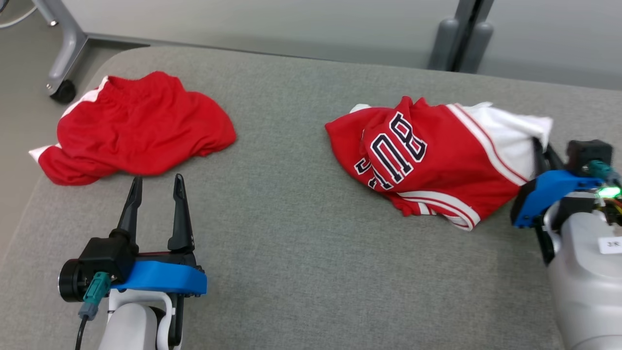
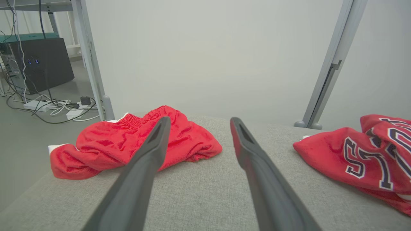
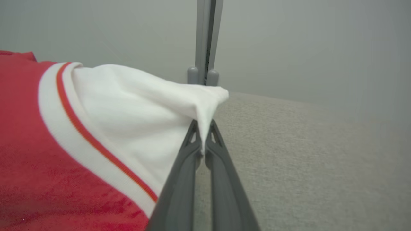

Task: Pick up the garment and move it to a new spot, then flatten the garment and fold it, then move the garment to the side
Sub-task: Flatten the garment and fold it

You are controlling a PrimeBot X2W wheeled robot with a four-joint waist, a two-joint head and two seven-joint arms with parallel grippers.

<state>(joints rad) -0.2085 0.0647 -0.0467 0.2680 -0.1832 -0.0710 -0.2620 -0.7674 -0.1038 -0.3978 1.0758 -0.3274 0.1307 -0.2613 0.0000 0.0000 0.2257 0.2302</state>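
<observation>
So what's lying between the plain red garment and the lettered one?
Nothing: in the head view, only bare grey tabletop separates the plain red garment from the lettered garment.

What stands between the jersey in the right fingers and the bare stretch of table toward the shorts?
Nothing visible. The right gripper is shut on the white edge of the jersey, and the grey table between it and the red shorts lies bare. The open left gripper hovers beside the shorts.

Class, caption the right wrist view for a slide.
Right gripper pinching the white corner of the jersey on grey padding.
</observation>
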